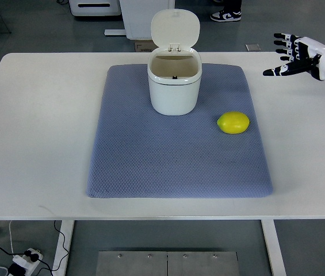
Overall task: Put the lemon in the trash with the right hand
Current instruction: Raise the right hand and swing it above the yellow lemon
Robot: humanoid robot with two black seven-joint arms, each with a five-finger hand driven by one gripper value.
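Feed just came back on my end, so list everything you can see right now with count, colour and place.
lemon: one, yellow, on the mat, right of the bin
trash bin: one, white, lid open, upright on the far middle of the mat
mat: one, blue-grey, centre of the table
table: one, white
power strip: one, white, on the floor at lower left
shoes: a person's, black and white, on the floor beyond the table
right hand: one, black and white, fingers spread, empty, far right of the table

The right hand (291, 57) hangs with fingers spread over the far right of the desk (35, 126). Mostly bare desk lies between it and the lemon (233, 122). The trash bin (174, 83), lid up, stands just left.
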